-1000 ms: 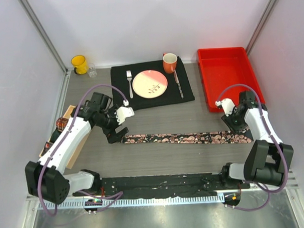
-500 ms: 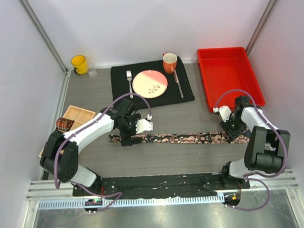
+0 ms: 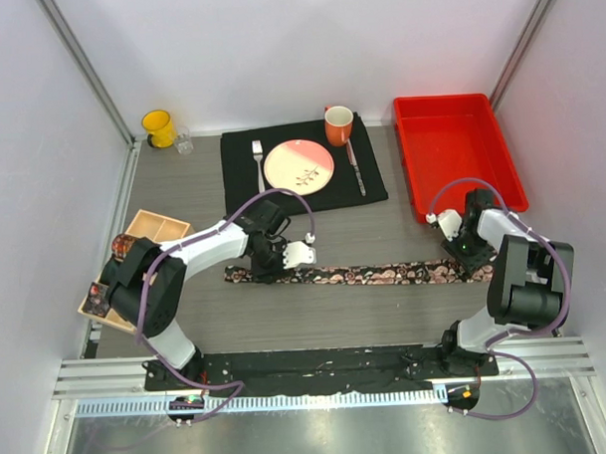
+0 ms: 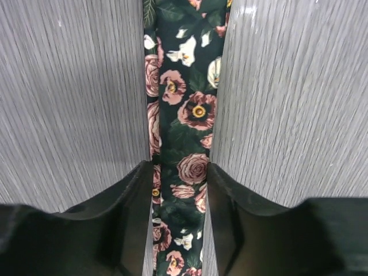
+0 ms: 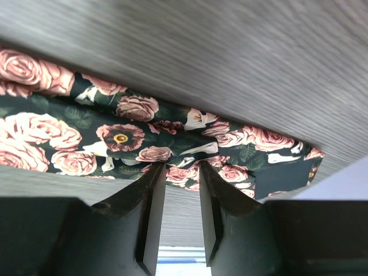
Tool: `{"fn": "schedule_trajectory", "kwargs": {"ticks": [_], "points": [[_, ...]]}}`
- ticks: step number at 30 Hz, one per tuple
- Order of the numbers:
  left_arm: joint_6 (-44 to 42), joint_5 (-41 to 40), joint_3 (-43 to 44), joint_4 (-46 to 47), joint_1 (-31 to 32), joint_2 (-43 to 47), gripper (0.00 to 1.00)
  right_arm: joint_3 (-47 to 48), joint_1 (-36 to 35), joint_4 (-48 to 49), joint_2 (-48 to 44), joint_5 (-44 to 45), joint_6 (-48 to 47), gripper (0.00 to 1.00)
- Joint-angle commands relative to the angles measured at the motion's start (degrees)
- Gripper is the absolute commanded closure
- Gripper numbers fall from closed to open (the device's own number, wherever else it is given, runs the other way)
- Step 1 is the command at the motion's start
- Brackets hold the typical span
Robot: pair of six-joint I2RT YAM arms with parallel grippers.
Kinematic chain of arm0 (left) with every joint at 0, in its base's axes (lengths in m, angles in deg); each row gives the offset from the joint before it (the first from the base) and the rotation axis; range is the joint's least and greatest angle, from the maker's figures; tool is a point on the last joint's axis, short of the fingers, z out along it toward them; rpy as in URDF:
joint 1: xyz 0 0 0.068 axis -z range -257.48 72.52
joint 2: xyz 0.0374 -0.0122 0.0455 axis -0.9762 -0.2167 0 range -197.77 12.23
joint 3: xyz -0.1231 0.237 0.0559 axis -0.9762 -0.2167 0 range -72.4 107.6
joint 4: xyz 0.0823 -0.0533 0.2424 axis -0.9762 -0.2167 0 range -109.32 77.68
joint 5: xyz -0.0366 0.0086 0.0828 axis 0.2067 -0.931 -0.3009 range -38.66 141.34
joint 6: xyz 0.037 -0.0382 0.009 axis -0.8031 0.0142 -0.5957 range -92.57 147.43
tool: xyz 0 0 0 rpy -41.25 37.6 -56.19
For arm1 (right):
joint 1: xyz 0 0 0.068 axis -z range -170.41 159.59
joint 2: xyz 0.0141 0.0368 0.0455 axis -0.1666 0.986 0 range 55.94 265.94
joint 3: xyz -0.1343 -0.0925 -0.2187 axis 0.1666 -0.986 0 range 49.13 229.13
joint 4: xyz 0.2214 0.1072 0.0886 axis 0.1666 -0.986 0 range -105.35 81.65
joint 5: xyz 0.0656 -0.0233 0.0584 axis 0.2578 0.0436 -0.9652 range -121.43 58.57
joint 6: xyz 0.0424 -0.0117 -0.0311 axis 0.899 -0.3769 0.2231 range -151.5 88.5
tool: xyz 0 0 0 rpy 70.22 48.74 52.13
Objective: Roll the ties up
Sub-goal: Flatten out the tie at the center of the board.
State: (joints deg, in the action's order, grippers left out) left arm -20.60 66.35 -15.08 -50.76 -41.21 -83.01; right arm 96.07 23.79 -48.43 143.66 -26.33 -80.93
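Note:
A black tie with pink roses lies as a long flat strip across the middle of the table. My left gripper is down on its left part. In the left wrist view the tie runs lengthwise between the fingers, and the left gripper is part open at its two edges. My right gripper sits on the strip's right end. In the right wrist view the right gripper has its tips at the tie's near edge, part open at a small ruck of fabric.
Behind the tie lies a black placemat with a plate, fork, knife and orange mug. A red tray stands back right. A wooden box with a dark red-brown coil is at the left, a yellow cup back left.
My left arm swung right and came down over the tie, and its jaws went from wide open to part open over the strip. The tie slid a little leftward. The right gripper came down onto the strip.

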Motion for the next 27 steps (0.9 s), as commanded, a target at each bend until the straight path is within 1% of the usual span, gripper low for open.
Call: {"fn": "schedule_trajectory", "kwargs": {"ticks": [1,4,6,7,9,10,12,13,15,16,17,18,20,21,23,24,26,27], "points": [[2.41,1.52,3.32,1.26,1.69,-1.08,0.60,-0.44,0.48,7.29,3.24,2.72,-1.45,0.65],[3.91,1.52,4.55,1.34,2.75,-2.14,0.69,-0.27,1.36,8.34,4.03,3.42,-2.25,0.66],[5.48,1.17,5.69,1.26,3.19,-3.02,0.69,0.08,1.89,8.78,4.38,3.60,-2.95,0.66],[5.93,1.08,6.13,1.26,3.19,-3.63,0.68,0.17,2.06,9.13,4.56,3.86,-3.04,0.66],[6.89,0.29,7.01,1.26,3.19,-3.90,0.61,0.87,2.15,9.23,4.91,4.04,-3.04,0.66],[7.85,0.03,7.19,1.52,3.19,-3.72,0.53,1.05,2.33,9.49,5.09,4.21,-3.04,0.66],[8.57,-0.76,7.63,1.61,3.19,-3.11,0.44,1.93,2.59,9.49,5.53,4.39,-3.04,0.66],[9.09,-0.94,7.81,1.44,3.10,-2.50,0.36,2.10,2.94,9.49,5.53,4.48,-3.04,0.66],[9.53,-1.21,8.24,1.08,3.02,0.48,0.29,2.63,3.64,9.40,5.01,4.65,-3.74,0.65],[9.80,-1.03,8.51,0.39,2.93,1.54,0.24,2.72,4.69,9.49,3.87,4.57,-4.35,0.64],[10.67,-0.68,8.68,0.03,2.49,4.77,0.21,2.81,5.48,9.49,3.34,4.30,-5.23,0.62],[11.29,0.19,9.03,-0.58,2.14,6.37,0.14,3.07,6.27,9.49,2.72,4.04,-6.72,0.61],[14.00,0.20,9.39,-1.20,1.35,11.54,0.04,4.56,8.82,8.44,1.14,2.73,-7.87,0.60],[14.89,0.20,9.74,-1.64,0.91,13.40,0.01,5.35,9.53,7.83,0.61,2.28,-8.22,0.58],[16.47,0.99,10.00,-2.43,-0.75,16.74,0.00,8.50,10.76,3.44,-1.92,0.10,-8.58,0.57],[18.65,1.51,10.09,-2.52,-1.55,20.67,0.00,9.57,10.85,1.60,-3.07,-2.27,-8.49,0.55],[21.12,3.71,10.35,-2.43,-4.35,24.47,0.00,13.76,10.85,-4.38,-7.01,-6.31,-7.70,0.52],[24.62,4.32,10.97,-2.00,-5.32,27.80,0.00,15.45,10.85,-6.14,-8.61,-9.81,-6.92,0.50]]}}
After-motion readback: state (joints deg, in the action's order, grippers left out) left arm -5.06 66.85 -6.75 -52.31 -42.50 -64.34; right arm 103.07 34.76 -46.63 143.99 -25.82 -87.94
